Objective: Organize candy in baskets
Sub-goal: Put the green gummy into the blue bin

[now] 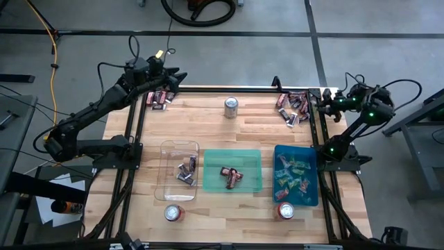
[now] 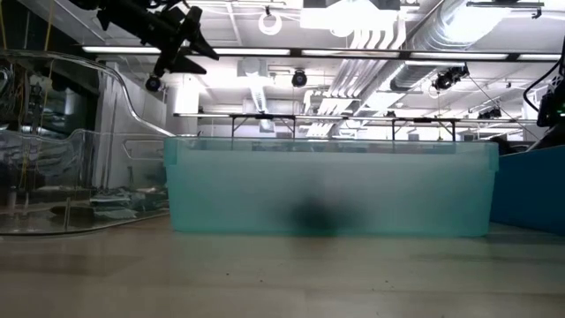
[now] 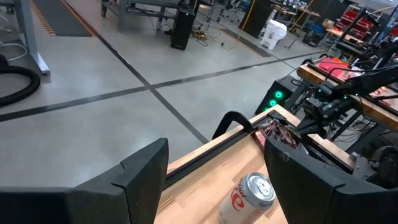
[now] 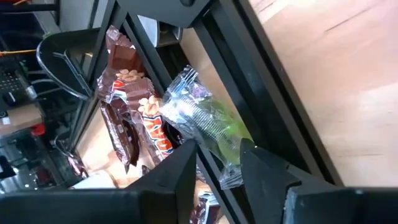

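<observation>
While the left claw (image 1: 175, 78) hangs wide and empty above the far left corner of the desk (image 1: 243, 212), just beside a small pile of maroon candy (image 1: 159, 98), the right claw (image 4: 217, 163) sits at the far right corner with its fingers narrowed around a clear, light green wrapped sweet (image 4: 208, 121). Maroon-brown bars (image 4: 134, 118) lie heaped right beside that sweet. Nearer the front edge, three baskets stand in a row: the clear basket (image 1: 168, 147) holds a few dark pieces, the green basket (image 1: 251, 158) holds a couple of maroon ones, and the teal-blue basket (image 1: 310, 158) holds light green and pink sweets. One drink can (image 1: 230, 107) stands upright near the far edge.
</observation>
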Controlling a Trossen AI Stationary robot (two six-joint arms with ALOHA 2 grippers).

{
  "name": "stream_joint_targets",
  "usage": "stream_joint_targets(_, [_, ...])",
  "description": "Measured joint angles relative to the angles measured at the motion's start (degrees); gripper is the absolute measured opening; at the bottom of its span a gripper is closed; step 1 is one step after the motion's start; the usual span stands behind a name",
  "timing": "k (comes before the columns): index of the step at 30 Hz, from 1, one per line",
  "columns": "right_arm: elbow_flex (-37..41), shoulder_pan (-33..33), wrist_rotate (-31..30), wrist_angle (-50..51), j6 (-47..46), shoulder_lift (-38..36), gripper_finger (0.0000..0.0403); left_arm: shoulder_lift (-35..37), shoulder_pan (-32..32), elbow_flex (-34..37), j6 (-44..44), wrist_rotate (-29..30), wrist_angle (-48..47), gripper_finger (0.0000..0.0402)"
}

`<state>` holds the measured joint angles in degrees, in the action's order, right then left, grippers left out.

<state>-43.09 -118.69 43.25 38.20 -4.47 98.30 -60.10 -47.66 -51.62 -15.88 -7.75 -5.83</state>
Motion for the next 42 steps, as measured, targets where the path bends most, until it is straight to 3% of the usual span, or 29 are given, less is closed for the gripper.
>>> stream_joint_targets(7, [0.1,0.0,-2.3,-1.2,0.7,0.3,0.0009,0.0,0.0,0.0,0.0,0.8,-1.7,0.0252])
stream_joint_targets(12, [0.1,0.0,-2.4,-1.1,1.0,-0.2,0.0003,0.0,0.0,0.0,0.0,0.9,-2.0,0.0252])
stream_joint_targets(17, [-0.3,-0.9,-4.2,-1.7,4.2,-5.2,0.0002,0.0,0.0,0.0,-0.4,0.9,-1.9,0.0252])
stream_joint_targets(32, [-18.3,-7.2,-5.6,3.3,6.7,-20.4,0.0000,0.0,0.0,0.0,-0.1,0.9,-1.2,0.0252])
stream_joint_targets(37, [-22.9,-10.2,-15.0,9.0,9.2,-27.0,0.0000,0.0,0.0,0.0,0.0,0.9,-1.1,0.0252])
stream_joint_targets(42, [-24.7,-11.9,-30.5,11.7,9.1,-34.5,0.0000,0.0,0.0,0.0,0.0,0.9,-0.6,0.0252])
